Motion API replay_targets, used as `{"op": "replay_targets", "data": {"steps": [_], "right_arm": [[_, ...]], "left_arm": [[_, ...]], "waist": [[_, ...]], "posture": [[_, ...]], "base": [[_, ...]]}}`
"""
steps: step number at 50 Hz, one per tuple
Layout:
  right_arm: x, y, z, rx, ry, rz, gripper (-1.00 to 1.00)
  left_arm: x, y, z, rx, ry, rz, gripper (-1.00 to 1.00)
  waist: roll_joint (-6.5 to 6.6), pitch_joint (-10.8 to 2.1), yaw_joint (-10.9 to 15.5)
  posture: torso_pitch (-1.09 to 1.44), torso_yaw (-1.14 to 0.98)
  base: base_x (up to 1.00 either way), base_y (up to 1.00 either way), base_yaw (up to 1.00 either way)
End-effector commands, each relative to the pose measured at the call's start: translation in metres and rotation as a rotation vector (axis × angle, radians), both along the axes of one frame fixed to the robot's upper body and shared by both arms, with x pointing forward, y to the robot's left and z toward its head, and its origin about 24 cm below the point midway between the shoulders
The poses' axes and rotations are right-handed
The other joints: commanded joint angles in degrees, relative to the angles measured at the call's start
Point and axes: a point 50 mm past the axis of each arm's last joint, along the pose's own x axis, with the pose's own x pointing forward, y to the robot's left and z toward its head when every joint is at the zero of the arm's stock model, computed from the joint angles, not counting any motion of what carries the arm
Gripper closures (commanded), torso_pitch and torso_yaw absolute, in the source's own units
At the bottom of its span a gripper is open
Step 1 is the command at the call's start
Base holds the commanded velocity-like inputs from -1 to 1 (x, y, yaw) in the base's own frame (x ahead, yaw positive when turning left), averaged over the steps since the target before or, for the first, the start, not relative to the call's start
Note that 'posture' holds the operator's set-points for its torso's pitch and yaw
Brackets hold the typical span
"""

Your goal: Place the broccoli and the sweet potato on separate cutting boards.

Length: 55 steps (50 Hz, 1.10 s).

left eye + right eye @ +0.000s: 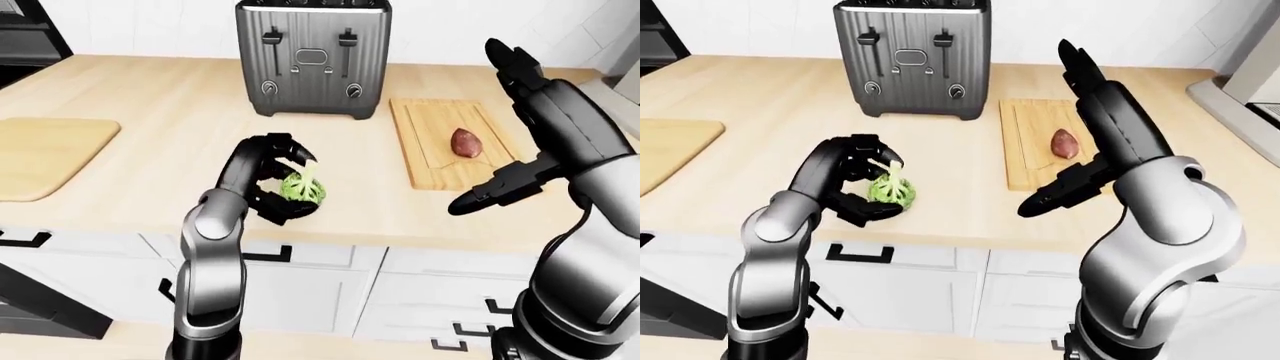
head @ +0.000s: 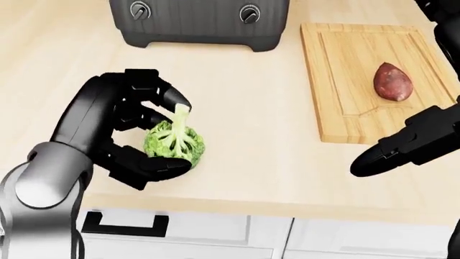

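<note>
The broccoli (image 2: 174,140), green with a pale stalk pointing up, rests on the wooden counter. My left hand (image 2: 147,129) is shut on it, black fingers curled over the stalk and thumb under the head. A reddish sweet potato (image 2: 392,81) lies on the cutting board (image 2: 345,59) at the right of the head view. My right hand (image 1: 505,127) hovers open over that board's near edge, fingers spread, touching nothing. A second cutting board (image 1: 45,154) lies at the far left of the left-eye view.
A dark metal toaster (image 1: 312,58) stands on the counter (image 2: 252,135) above the broccoli, left of the sweet potato's board. White cabinet fronts with black handles (image 1: 268,255) run below the counter edge. Part of another appliance (image 1: 1250,82) shows at the right.
</note>
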Motion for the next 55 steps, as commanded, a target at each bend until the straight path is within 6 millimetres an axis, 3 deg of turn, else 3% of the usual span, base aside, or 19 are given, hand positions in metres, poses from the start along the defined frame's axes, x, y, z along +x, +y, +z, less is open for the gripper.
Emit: {"op": "replay_targets", "data": {"steps": [1,5,8,18,19,22,25,31,33,34,35,36,45,47,48,49,51,53,55], "right_arm": [[-0.006,0.000,0.012,-0.018,-0.065,-0.008,-1.00],[-0.012,0.000,0.015,-0.014,-0.074,-0.004,-1.00],[-0.021,0.000,0.011,-0.027,-0.074,-0.003,-1.00],[-0.041,-0.005,0.011,-0.033,-0.099,-0.017,-1.00],[-0.042,-0.005,0.010,-0.036,-0.097,-0.018,-1.00],[-0.043,-0.005,0.008,-0.032,-0.098,-0.018,-1.00],[-0.045,-0.005,0.007,-0.028,-0.098,-0.018,-1.00],[-0.045,-0.005,0.003,-0.017,-0.092,-0.021,-1.00],[-0.045,-0.006,0.002,-0.016,-0.092,-0.024,-1.00],[-0.046,-0.006,0.001,-0.016,-0.091,-0.024,-1.00],[-0.046,-0.005,0.000,-0.015,-0.090,-0.025,-1.00],[-0.046,-0.005,-0.001,-0.014,-0.090,-0.025,-1.00],[-0.047,-0.005,-0.002,-0.017,-0.089,-0.023,-1.00],[-0.047,-0.005,-0.002,-0.016,-0.090,-0.023,-1.00],[-0.047,-0.004,-0.002,-0.015,-0.089,-0.022,-1.00],[-0.046,-0.004,-0.003,-0.015,-0.088,-0.022,-1.00],[-0.046,-0.004,-0.004,-0.015,-0.086,-0.022,-1.00],[-0.046,-0.004,-0.005,-0.017,-0.083,-0.023,-1.00],[-0.046,-0.003,-0.006,-0.017,-0.081,-0.019,-1.00]], "left_arm": [[-0.003,-0.002,0.018,-0.003,-0.061,-0.020,0.55],[-0.006,0.006,0.043,-0.036,-0.105,-0.001,0.51],[-0.010,0.012,0.061,-0.061,-0.138,0.009,0.76],[-0.015,0.020,0.083,-0.091,-0.179,0.027,0.92],[-0.015,0.021,0.085,-0.094,-0.183,0.030,0.94],[-0.016,0.025,0.089,-0.102,-0.190,0.037,0.97],[-0.016,0.026,0.089,-0.104,-0.193,0.039,0.99],[-0.015,0.027,0.088,-0.104,-0.193,0.042,1.00],[-0.016,0.027,0.088,-0.104,-0.193,0.041,1.00],[-0.016,0.027,0.088,-0.104,-0.192,0.042,1.00],[-0.016,0.027,0.087,-0.104,-0.192,0.042,1.00],[-0.016,0.027,0.087,-0.105,-0.192,0.043,0.99],[-0.015,0.028,0.086,-0.106,-0.191,0.042,1.00],[-0.015,0.028,0.087,-0.106,-0.192,0.043,1.00],[-0.014,0.029,0.087,-0.107,-0.193,0.044,1.00],[-0.014,0.029,0.087,-0.108,-0.193,0.044,1.00],[-0.014,0.029,0.088,-0.109,-0.194,0.045,1.00],[-0.014,0.029,0.089,-0.111,-0.193,0.045,1.00],[-0.013,0.029,0.088,-0.114,-0.193,0.045,1.00]], "waist": [[-0.14,-1.30,-0.02],[-0.11,-1.08,-0.06],[-0.15,-0.78,-0.11],[0.10,-0.46,-0.14],[0.60,-1.75,-0.26],[-2.95,-1.43,-0.10],[-2.93,-1.67,-0.26],[0.02,-0.52,-0.33],[4.56,-0.78,-0.94],[7.92,-1.66,-0.78],[4.61,-0.73,-0.63],[4.88,-0.47,-0.61],[-0.60,-0.03,-1.17],[-2.49,-0.24,-1.25],[-4.39,-1.06,-1.29],[-2.09,-0.44,-1.84],[-3.27,-1.39,-1.00],[-2.76,-1.65,-0.59],[-1.72,-0.59,-0.54]], "posture": [[0.00,0.00],[0.00,0.00],[0.00,0.00],[0.00,0.00],[0.00,0.00],[0.00,0.00],[0.00,0.00],[0.00,0.00],[0.00,0.00],[0.00,0.00],[0.00,0.00],[0.00,0.00],[0.00,0.00],[0.00,0.00],[0.00,0.00],[0.00,0.00],[0.00,0.00],[0.00,0.00],[0.00,0.00]], "base": [[0.00,0.00,0.00],[0.00,0.00,0.00],[0.00,0.00,0.00],[0.00,0.00,0.00],[0.00,0.27,0.00],[-0.09,0.60,0.00],[-0.10,0.62,0.00],[-0.09,0.59,0.00],[-0.05,0.42,0.00],[-0.06,0.42,0.00],[-0.05,0.42,0.00],[-0.03,0.42,0.00],[-0.04,0.42,0.00],[-0.04,0.43,0.00],[-0.04,0.43,0.00],[-0.04,0.42,0.00],[-0.03,0.43,0.00],[-0.02,0.43,0.00],[0.00,0.51,0.00]]}}
